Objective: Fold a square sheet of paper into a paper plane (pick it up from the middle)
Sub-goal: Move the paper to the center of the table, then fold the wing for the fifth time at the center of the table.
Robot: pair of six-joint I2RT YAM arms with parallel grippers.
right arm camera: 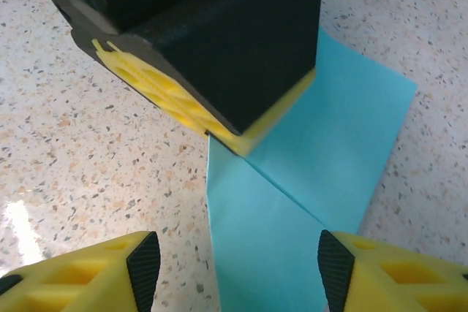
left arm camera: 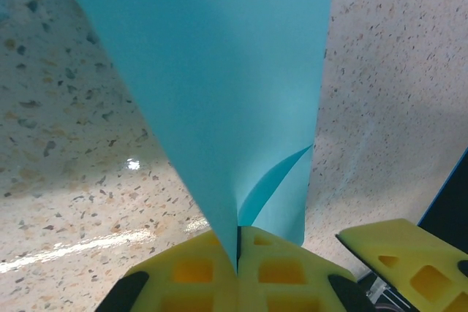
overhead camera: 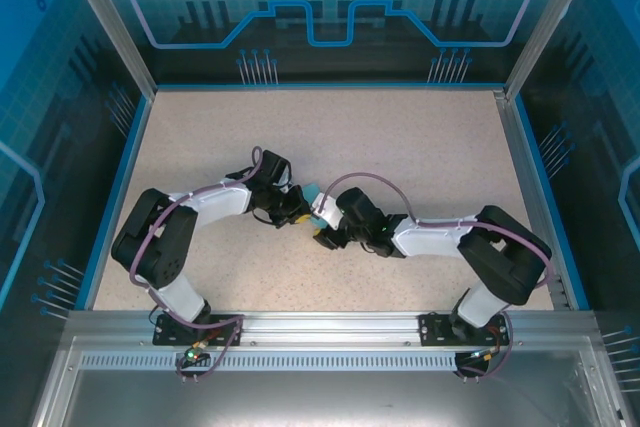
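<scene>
- Clearly the folding is at an early stage, I judge. The sheet of paper (right arm camera: pixel 329 129) shows one straight diagonal crease with an overlapped layer, but no pointed nose and no dart outline.
- The sheet is already picked at and pinched. Nearly all the folds look left to do: nose corners, wings and centre crease.
- The left fingers (left arm camera: pixel 252 261) are closed tight on the sheet's edge at six o'clock in the left wrist view. The paper fans up from them toward twelve o'clock.
- The right fingers (right arm camera: pixel 95 268) stand apart at seven and five o'clock in their own view and hold nothing. The sheet runs between them toward one o'clock and appears to rest partly on the table (overhead camera: pixel 400 147).
- In the overhead view the sheet is a small cyan patch at the table's middle. The arms meet there, the left coming from eight o'clock and the right from four o'clock.
- The paper is thin, plain, matte light cyan-blue, with sharp corners and clean straight edges. Near the pinch it curls into a soft loop, so I judge it bends easily.
- The fingers are yellow with hollow moulded cells, and the right pair carries black pads.
- The table is hard, speckled beige, with a slight sheen.
</scene>
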